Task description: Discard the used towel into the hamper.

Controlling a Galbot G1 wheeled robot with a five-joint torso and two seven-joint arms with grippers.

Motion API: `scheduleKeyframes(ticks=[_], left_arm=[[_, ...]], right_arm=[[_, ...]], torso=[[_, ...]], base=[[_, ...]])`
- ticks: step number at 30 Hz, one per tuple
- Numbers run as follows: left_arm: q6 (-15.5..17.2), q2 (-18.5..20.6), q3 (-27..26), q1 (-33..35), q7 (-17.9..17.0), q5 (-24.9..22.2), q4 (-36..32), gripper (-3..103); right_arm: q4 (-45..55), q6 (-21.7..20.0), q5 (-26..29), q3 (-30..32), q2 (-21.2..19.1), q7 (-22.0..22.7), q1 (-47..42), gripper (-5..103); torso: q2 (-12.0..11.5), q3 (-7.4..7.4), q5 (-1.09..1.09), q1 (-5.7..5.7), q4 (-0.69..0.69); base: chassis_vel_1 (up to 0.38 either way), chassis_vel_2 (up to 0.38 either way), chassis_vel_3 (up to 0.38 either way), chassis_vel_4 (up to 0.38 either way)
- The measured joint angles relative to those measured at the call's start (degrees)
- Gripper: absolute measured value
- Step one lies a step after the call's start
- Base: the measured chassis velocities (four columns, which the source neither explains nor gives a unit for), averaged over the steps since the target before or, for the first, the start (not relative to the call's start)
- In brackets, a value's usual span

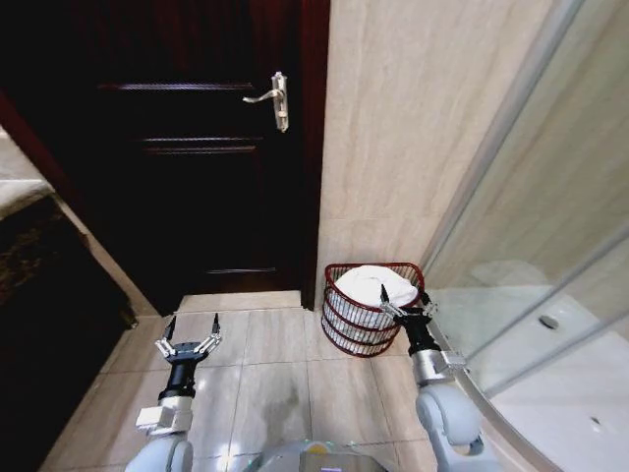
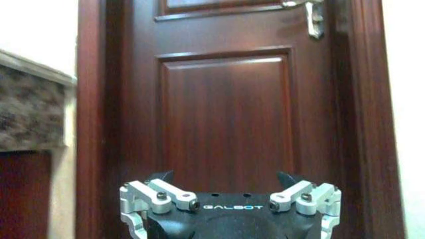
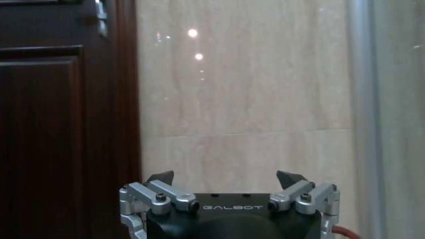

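Red-brown wire forms the hamper (image 1: 371,310), a small round basket that narrows toward its base and stands on the tiled floor (image 1: 265,383) in the corner between the beige wall (image 1: 413,128) and the glass shower screen (image 1: 531,246). White towel (image 1: 373,285) fills it, heaped level with the rim — it lies wholly inside, with nothing draped over the edge as far as the head view lets me judge.

Just beside the hamper's right-hand rim hangs the right gripper (image 1: 403,300), its jaws released and holding nothing; the dark fingertips (image 1: 385,293) sit close over the edge of the towel, though whether they touch it is hard to tell from this angle. In the right wrist view the same gripper (image 3: 226,175) shows its two tips spread wide apart, pointing at the beige wall beside the dark door frame (image 3: 125,99).

Well apart on the other side, the left gripper (image 1: 190,334) hovers over bare floor tiles in front of the dark wooden door (image 1: 197,147), which carries a silver lever handle (image 1: 275,98). Its jaws are also released and empty — the left wrist view shows the left gripper (image 2: 226,175) with tips splayed, facing the door's panel (image 2: 226,119).
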Motion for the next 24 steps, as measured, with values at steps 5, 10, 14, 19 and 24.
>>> scheduleKeyframes(ticks=[5, 10, 14, 19, 24], left_arm=[[-1.01, 0.00, 0.47, -0.09, 0.00, 0.07, 0.31, 100], [-0.97, 0.00, 0.90, -0.38, 0.02, 0.15, 0.40, 100], [-0.14, 0.00, 0.92, -0.45, -0.01, -0.07, 0.27, 100], [0.48, 0.00, 0.75, -0.61, -0.09, -0.72, 0.42, 100], [-1.41, 0.01, 0.91, 0.00, -0.54, 0.15, 0.89, 100]], right_arm=[[-0.09, -0.22, -0.19, 0.18, 0.21, 0.73, -0.19, 100], [-0.30, 0.82, -0.63, 0.39, 0.52, 0.81, -0.87, 100], [-0.37, 1.02, -0.69, 0.33, 0.60, 0.72, -1.07, 100], [-0.56, 1.17, -1.49, -0.16, 1.57, 0.68, -0.89, 100], [-0.52, 0.75, -2.98, -0.93, 3.03, 0.76, -0.79, 100]], torso=[[0.00, 0.00, 0.00, 0.00, 0.00], [-0.01, -0.01, 0.00, 0.00, -0.02], [-0.01, -0.01, 0.00, 0.00, -0.02], [-0.01, -0.01, 0.00, 0.00, -0.02], [-0.01, -0.01, 0.00, -0.01, -0.01]], base=[[0.029, 0.042, 0.049, 0.029], [0.000, 0.000, 0.000, 0.000], [0.000, 0.000, 0.000, 0.000], [0.000, 0.000, 0.000, 0.000], [0.000, 0.000, 0.000, 0.000]])
